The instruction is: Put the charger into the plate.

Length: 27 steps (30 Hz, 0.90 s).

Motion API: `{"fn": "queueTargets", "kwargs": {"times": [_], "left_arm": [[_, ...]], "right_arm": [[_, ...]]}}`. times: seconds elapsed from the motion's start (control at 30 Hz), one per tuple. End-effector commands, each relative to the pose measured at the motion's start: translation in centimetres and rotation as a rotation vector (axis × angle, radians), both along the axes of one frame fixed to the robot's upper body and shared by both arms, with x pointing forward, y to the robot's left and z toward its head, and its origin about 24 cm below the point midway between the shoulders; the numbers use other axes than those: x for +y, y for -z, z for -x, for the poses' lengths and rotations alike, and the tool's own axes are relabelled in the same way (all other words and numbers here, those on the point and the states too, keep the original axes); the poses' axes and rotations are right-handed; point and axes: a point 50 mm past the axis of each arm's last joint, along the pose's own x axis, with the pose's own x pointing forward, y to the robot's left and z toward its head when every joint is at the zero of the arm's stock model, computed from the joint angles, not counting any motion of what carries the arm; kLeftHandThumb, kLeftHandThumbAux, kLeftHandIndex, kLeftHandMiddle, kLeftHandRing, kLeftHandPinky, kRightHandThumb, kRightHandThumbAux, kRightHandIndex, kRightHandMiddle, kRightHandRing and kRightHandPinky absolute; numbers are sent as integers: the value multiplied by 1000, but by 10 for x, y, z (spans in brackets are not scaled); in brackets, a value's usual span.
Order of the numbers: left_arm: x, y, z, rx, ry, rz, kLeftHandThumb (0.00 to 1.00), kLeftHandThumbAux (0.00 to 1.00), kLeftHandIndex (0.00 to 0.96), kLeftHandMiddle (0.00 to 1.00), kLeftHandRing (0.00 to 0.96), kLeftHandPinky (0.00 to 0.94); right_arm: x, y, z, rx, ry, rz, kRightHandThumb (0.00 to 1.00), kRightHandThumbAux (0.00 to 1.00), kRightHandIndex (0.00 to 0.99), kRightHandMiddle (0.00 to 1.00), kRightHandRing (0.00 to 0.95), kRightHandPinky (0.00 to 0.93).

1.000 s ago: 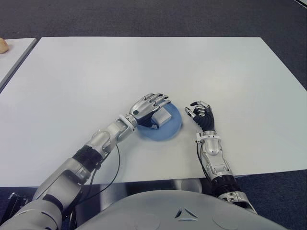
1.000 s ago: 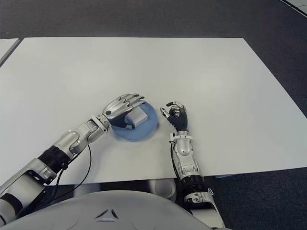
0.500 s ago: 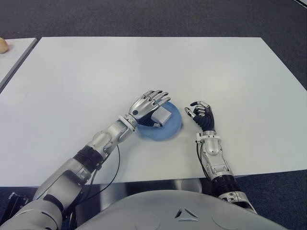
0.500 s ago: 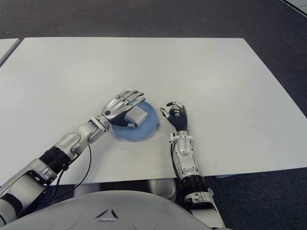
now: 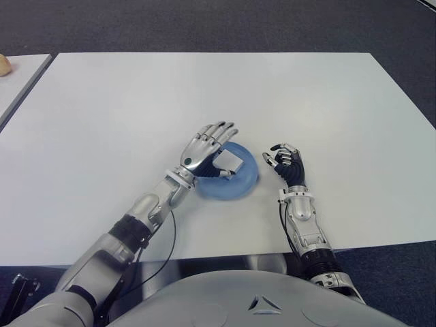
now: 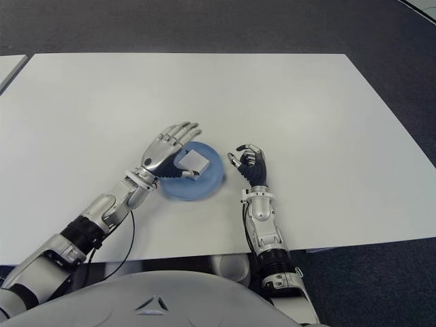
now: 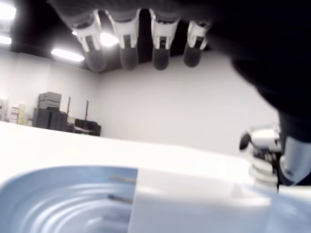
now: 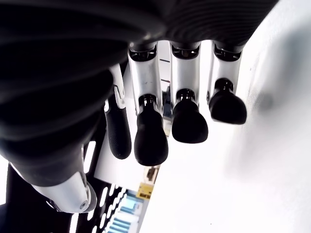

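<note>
The white charger [image 5: 230, 162] lies in the blue plate [image 5: 240, 185] at the middle of the white table [image 5: 204, 88]. My left hand [image 5: 211, 144] hovers over the plate's left part, fingers stretched out and holding nothing. In the left wrist view the fingers [image 7: 128, 48] stand well above the charger [image 7: 194, 208], whose two prongs point across the plate [image 7: 53, 199]. My right hand [image 5: 286, 162] shows just right of the plate, fingers curled with nothing in them; the right wrist view shows those fingertips [image 8: 150, 141] bent inward.
A second table's corner [image 5: 20, 82] shows at the far left, with a small tan object [image 5: 4, 65] at its edge. Dark carpet lies beyond the far edge. Bare white tabletop spreads on all sides of the plate.
My left hand has lifted off the charger, its fingers still spread. The charger stays in the plate. The right hand has not moved.
</note>
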Motion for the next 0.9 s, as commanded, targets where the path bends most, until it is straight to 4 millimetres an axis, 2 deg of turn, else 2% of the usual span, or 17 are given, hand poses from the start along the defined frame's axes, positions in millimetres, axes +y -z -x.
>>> {"fn": "queueTargets", "kwargs": {"times": [0.03,0.17,0.23,0.4,0.63,0.73,0.8,0.9], "left_arm": [[20,9,3,128,-151,229,284,548,0,0,0,0],[29,10,1,202,-227,371,270,573,0,0,0,10],[32,10,0,226,-265,429,282,607,0,0,0,46],[37,12,-1,283,-331,517,311,701,0,0,0,110],[46,16,-2,360,-403,630,293,781,48,17,40,129],[55,18,-2,377,-442,689,299,811,104,58,67,130],[59,19,-2,381,-456,716,356,849,193,119,100,131],[64,22,-2,399,-464,777,408,865,256,168,137,171]], "right_arm": [[-1,3,2,15,5,4,703,729,435,782,794,816],[-1,3,2,14,3,6,703,729,435,784,797,820],[-1,3,2,14,2,5,703,728,435,784,796,818],[-2,3,2,15,0,2,702,728,435,780,794,815],[-3,4,2,22,-2,0,702,729,435,778,794,821],[-3,5,3,29,0,6,702,729,435,776,793,818],[-3,5,3,30,2,7,702,730,435,776,796,819],[-3,5,3,32,0,6,702,730,435,777,797,821]]}}
